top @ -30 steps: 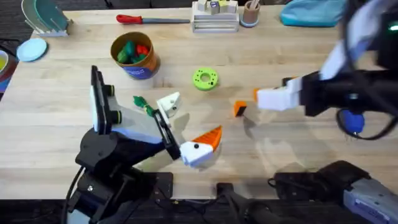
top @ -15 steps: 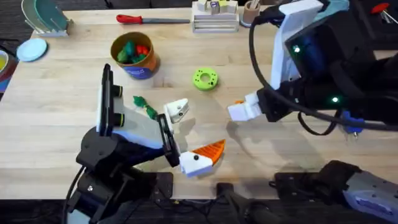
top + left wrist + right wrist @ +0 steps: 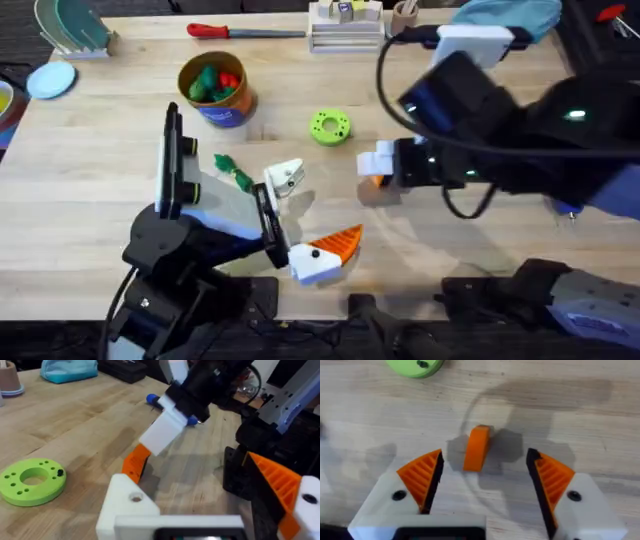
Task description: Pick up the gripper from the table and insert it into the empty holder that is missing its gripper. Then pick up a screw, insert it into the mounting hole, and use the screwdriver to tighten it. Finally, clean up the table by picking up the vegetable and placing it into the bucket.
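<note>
Right pincer (image 3: 482, 485) has moved in over the orange gripper (image 3: 477, 447), fingers spread wide; gripper lies on the table (image 3: 100, 190) between the orange pads (image 3: 422, 477), touching neither. Left pincer (image 3: 310, 215) open, its bare white holder (image 3: 283, 176) beside the vegetable (image 3: 232, 171).

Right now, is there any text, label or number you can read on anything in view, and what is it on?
None can be read.
The bucket: its dark-blue band has no legible print.
The organizer at the table's far edge: a small yellowish patch on top, too blurred to read.
The green disc, the orange gripper and the white holder: no markings visible.
</note>
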Robot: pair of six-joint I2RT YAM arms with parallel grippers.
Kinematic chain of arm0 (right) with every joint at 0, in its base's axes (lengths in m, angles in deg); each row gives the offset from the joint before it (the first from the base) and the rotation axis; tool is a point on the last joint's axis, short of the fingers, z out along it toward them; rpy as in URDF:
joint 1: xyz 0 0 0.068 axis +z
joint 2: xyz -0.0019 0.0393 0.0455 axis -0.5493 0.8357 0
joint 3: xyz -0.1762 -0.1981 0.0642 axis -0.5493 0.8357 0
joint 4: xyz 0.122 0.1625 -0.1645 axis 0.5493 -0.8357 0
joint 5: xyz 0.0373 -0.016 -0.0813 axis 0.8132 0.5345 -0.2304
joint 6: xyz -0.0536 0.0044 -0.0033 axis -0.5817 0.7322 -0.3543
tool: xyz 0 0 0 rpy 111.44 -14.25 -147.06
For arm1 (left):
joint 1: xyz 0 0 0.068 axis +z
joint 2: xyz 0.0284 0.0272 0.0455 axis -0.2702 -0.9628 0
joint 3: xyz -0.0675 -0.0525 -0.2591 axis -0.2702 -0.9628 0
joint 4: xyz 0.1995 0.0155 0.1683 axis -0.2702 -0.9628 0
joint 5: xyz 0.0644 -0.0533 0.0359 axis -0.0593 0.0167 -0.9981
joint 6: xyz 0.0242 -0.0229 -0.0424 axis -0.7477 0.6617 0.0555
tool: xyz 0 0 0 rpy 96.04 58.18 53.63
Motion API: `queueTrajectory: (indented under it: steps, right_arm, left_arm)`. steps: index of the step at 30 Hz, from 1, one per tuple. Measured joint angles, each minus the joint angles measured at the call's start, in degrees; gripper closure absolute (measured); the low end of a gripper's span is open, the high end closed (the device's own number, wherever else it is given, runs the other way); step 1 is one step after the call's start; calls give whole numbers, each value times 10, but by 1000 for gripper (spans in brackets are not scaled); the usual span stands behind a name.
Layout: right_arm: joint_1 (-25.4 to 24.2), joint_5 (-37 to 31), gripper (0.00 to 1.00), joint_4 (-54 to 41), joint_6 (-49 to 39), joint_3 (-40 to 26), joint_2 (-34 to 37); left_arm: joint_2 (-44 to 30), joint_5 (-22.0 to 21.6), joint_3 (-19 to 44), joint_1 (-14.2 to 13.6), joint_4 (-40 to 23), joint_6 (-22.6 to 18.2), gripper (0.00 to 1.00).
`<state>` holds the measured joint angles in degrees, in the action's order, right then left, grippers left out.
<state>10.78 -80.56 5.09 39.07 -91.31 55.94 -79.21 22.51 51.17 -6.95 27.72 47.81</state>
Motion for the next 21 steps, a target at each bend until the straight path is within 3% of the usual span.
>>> queueTrajectory:
  steps: [7,13,21]
  right_arm:
    - [24,-27,15,32,34,0,67]
    - [25,-35,139,66,29,0,90]
    - [25,-35,594,69,21,0,93]
  left_arm:
    - [0,0,0,0,0,0,9]
    - [0,0,0,0,0,0,9]
    - [0,0,0,0,0,0,9]
